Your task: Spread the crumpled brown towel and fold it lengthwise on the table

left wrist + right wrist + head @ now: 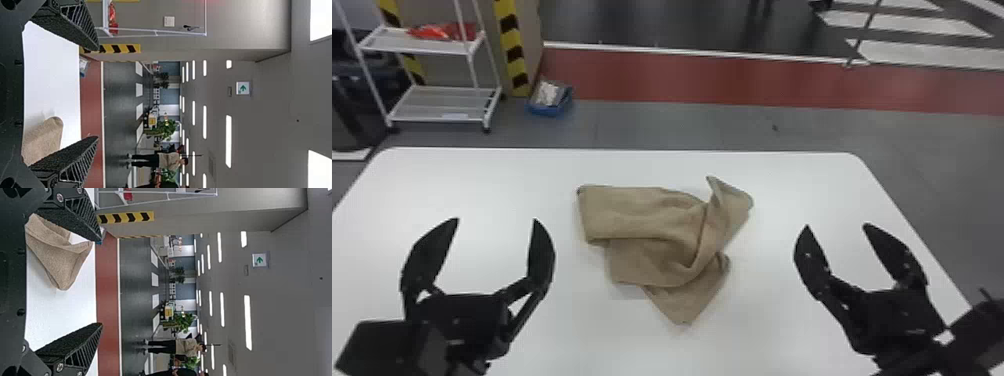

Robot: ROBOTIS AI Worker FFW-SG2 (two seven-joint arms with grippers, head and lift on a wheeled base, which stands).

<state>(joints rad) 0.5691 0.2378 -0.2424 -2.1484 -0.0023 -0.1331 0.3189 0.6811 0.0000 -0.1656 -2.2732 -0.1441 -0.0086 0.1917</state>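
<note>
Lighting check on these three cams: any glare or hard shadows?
Head view: table near-white with soft sheen, faint soft shadow along the left and near edges of the brown towel, nothing hard. Left wrist view: ceiling lights look blown out, soft grey shadow beside the towel. Right wrist view: ceiling lights look blown out too.

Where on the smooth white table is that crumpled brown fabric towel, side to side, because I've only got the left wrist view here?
Observer: The crumpled brown fabric towel lies roughly midway across the smooth white table.
Operator: Okay, and what about the right arm's flat black fingers?
Observer: The right arm's flat black fingers stand open to the right of the towel, with nothing between them.
Operator: Does any corner of the towel point back at the robot?
Observer: Yes, a pointed corner sticks out from the towel's near side, toward the robot.
</note>
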